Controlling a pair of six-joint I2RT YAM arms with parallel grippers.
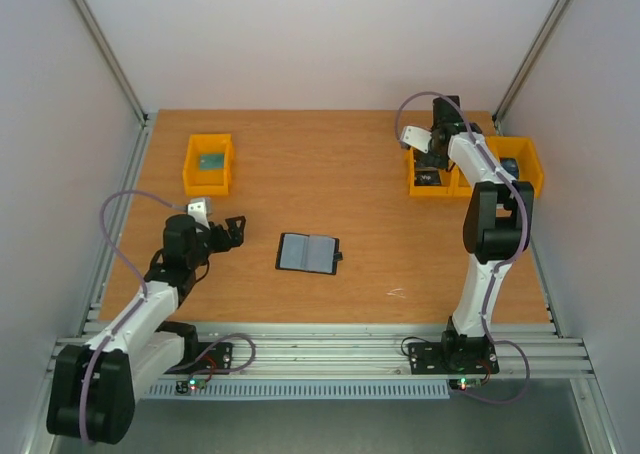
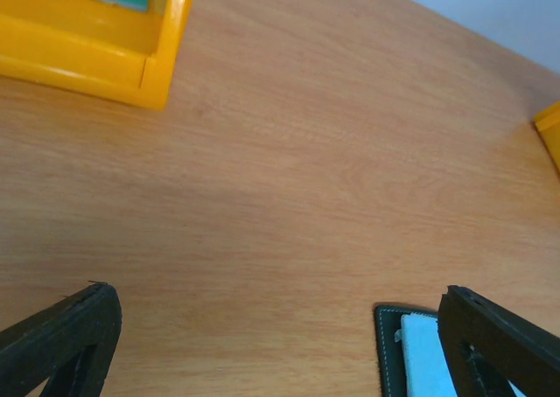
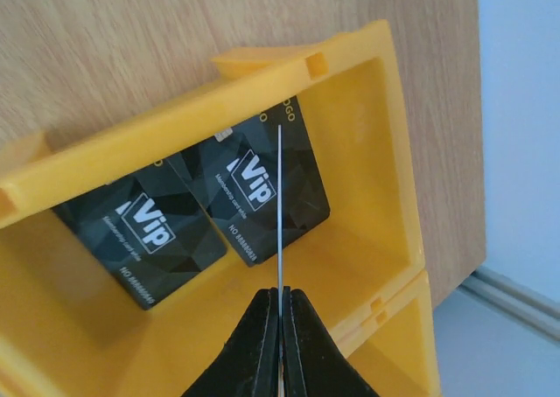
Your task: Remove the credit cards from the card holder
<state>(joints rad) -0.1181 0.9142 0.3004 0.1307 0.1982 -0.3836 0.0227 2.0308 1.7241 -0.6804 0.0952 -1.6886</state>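
On the bench (image 1: 350, 174) the black card holder (image 1: 307, 253) is laid open, blue-grey inside; left claw (image 1: 233, 232) is spread wide, right claw (image 3: 280, 294) is clamped on an edge-on card (image 3: 279, 205).

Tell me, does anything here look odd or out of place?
Only mildly: the right pincer pinches a thin card edge-on above a yellow bin, where two dark cards lie roughly squared up with its walls. Nothing looks spilled or damaged.
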